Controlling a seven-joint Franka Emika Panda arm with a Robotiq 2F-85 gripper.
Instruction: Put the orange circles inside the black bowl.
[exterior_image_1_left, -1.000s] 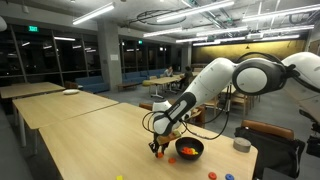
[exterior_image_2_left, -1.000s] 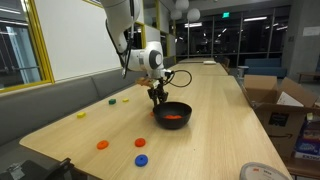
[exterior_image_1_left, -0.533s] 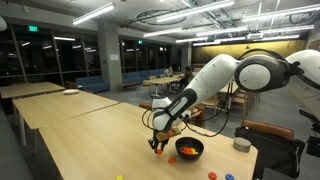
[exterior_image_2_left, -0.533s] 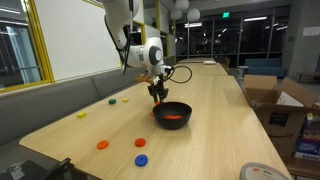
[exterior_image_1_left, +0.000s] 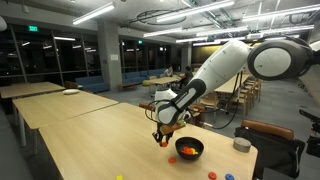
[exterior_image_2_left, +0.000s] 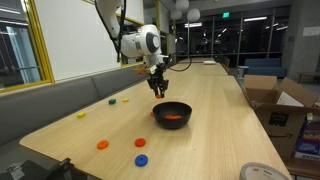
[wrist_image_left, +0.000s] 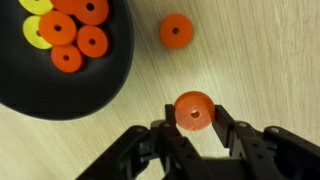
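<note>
The hand (wrist_image_left: 195, 120) was closed narrowly on one orange disc (wrist_image_left: 194, 110), which was pinched flat between the two fingers (wrist_image_left: 226, 122) with its holed face toward the wrist camera. In both exterior views the hand (exterior_image_1_left: 163, 138) hung clear of the tabletop (exterior_image_1_left: 110, 140) with the disc at its tip, higher than the rim of the black bowl (exterior_image_1_left: 189, 144).

What mattered was the sideways offset. In the wrist view the black bowl (wrist_image_left: 60, 100) lay up and to the left of the held disc, and bare tabletop showed directly beneath the fingers. The hand was therefore beside the bowl, not over it. In an exterior view the bowl (exterior_image_2_left: 172, 108) sat below the hand (exterior_image_2_left: 159, 90) and slightly to one side, near but not underneath. The disc was round, so it had no long axis to align. The coming move probably needed only a short shift across toward the bowl's centre.

Several orange discs (wrist_image_left: 78, 30) already lay in the bowl with yellow pieces (wrist_image_left: 33, 35). A further loose disc (wrist_image_left: 177, 30) lay on the tabletop just outside the rim.
</note>
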